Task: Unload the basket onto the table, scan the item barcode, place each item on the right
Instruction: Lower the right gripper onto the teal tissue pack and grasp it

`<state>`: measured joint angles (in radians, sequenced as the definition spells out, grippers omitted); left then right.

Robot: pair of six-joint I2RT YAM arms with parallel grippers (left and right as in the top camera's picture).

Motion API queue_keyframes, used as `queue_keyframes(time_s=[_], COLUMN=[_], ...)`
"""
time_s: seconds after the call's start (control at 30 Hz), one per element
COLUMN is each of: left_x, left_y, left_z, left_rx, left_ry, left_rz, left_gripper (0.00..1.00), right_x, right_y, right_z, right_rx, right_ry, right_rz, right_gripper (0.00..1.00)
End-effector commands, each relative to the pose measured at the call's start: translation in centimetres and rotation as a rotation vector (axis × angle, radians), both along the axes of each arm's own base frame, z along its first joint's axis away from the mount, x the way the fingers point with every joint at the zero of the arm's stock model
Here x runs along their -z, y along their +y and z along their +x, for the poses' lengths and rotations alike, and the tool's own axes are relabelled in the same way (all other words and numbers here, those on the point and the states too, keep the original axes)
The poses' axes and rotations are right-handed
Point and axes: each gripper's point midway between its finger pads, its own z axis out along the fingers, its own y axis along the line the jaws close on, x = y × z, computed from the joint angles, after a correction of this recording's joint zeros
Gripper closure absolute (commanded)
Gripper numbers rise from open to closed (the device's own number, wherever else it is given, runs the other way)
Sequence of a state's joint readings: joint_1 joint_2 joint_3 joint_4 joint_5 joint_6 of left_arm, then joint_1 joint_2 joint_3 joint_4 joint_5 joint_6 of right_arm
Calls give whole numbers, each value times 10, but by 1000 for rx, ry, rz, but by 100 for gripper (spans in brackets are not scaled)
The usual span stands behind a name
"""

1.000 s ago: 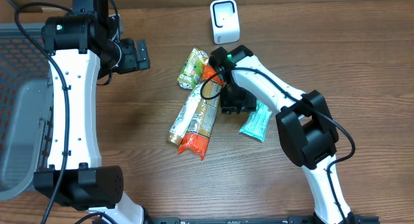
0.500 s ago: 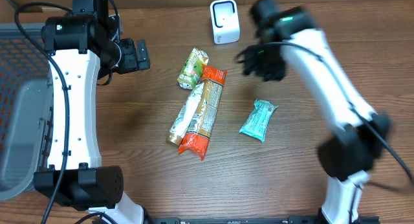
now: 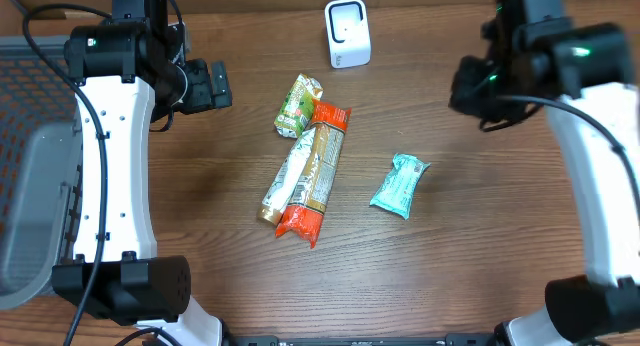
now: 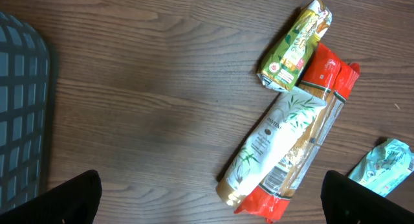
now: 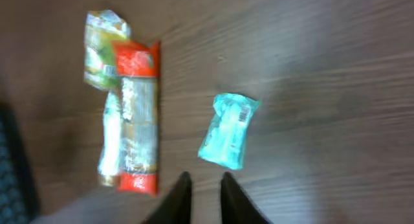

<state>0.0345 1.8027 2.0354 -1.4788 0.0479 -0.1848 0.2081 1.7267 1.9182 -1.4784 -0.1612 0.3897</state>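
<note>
- Wooden table (image 3: 200, 216); four snack packets lie on it and a small white scanner (image 3: 347, 33) stands at the far edge.
- The green packet (image 3: 298, 104) is the one nearest the scanner. It is tilted, and its lower end touches the top of the red packet (image 3: 322, 161).
- The red packet runs slantwise towards the near edge. A long white packet (image 3: 288, 181) lies along its left side, touching it and partly overlapping it.
- The teal packet (image 3: 400, 185) lies alone to the right of that cluster, apart from the other three. In the right wrist view it shows a small pale label near one end, too blurred to read.
- No packet is at the scanner and none is off the table.
- The left gripper (image 3: 210, 84) is at far left, well apart from the packets. In the left wrist view its fingers (image 4: 71, 198) sit at the frame's two bottom corners, spread wide, with nothing between them.
- The right gripper (image 5: 206, 179) is out at far right, well clear of the packets and the scanner. Its fingers are drawn nearly together with only a narrow slit between them, and they hold nothing.
- A grey mesh basket (image 3: 30, 106) is at the left edge, beside the left arm.
</note>
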Motion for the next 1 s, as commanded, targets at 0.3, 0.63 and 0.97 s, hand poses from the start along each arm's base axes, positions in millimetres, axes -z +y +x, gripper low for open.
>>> queue_keyframes(time_s=[0.3, 0.63, 0.97], left_x=[4, 4, 4], left_y=[2, 2, 2], left_z=[1, 1, 1], left_rx=[-14, -14, -14], left_ry=[13, 13, 13], left_rz=[-3, -3, -4], left_gripper=[0, 0, 1], right_x=[166, 204, 234], right_y=[19, 28, 31], right_z=[-23, -24, -18], right_rx=[-56, -134, -165], right_ry=[179, 127, 146], right_rz=[-7, -4, -16], right_gripper=[96, 96, 96])
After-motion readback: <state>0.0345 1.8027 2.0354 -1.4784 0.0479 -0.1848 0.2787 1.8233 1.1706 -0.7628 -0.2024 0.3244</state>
